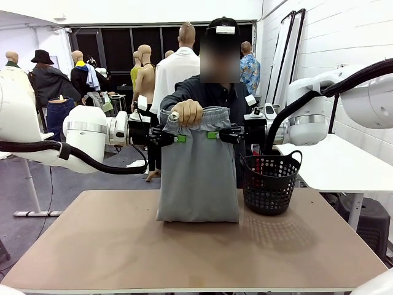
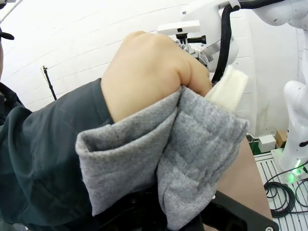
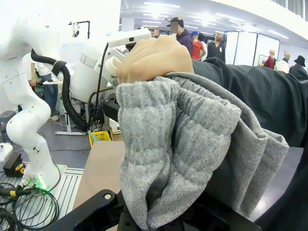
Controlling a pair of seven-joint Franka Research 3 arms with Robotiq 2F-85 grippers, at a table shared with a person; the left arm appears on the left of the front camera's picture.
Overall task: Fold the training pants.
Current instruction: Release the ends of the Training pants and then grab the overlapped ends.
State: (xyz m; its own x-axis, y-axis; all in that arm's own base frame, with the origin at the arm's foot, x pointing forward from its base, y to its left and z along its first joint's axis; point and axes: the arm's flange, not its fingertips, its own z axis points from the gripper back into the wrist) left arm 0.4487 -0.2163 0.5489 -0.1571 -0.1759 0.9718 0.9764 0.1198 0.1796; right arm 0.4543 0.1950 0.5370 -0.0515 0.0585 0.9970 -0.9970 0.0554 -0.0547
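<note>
The pants (image 1: 198, 178), hanging with the lower end on the desk (image 1: 123, 246) near its far edge, pinched below the waistband by the closed left pincer (image 1: 178, 137) and right pincer (image 1: 214, 134), should be held level and taut while lowered

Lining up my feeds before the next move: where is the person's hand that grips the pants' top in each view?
Front view: the person's hand is upper centre, on top of the training pants.
Left wrist view: upper centre, above the grey fabric.
Right wrist view: top centre, atop the fabric.
Shared landmark: the gathered grey fabric under that hand.
</note>
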